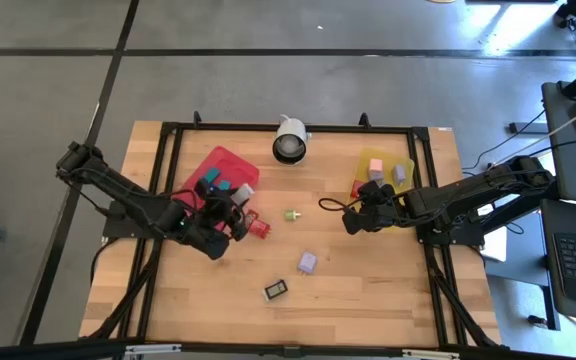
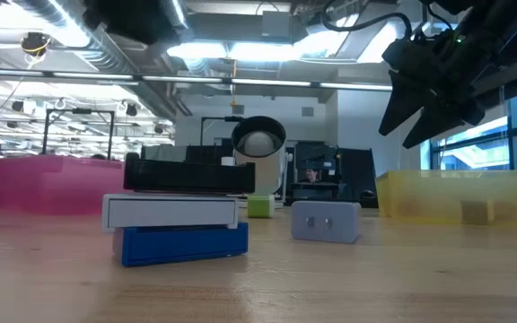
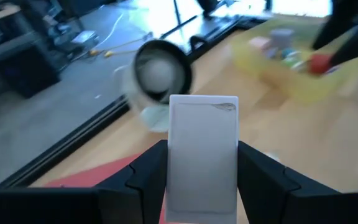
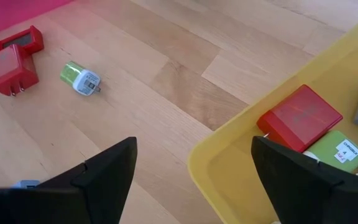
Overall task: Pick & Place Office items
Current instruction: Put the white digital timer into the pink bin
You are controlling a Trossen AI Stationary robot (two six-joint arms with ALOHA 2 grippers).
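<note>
Fingers of our left gripper [image 3: 201, 180] clamp a white block [image 3: 202, 155], its long axis running forward between them, above the red tray [image 1: 224, 165]. The yellow tray [image 1: 366, 163] lies well across the table. Our right gripper [image 4: 194, 165] hangs spread and empty over that tray's near rim, arm reaching inward, with the red piece nearest.
</note>
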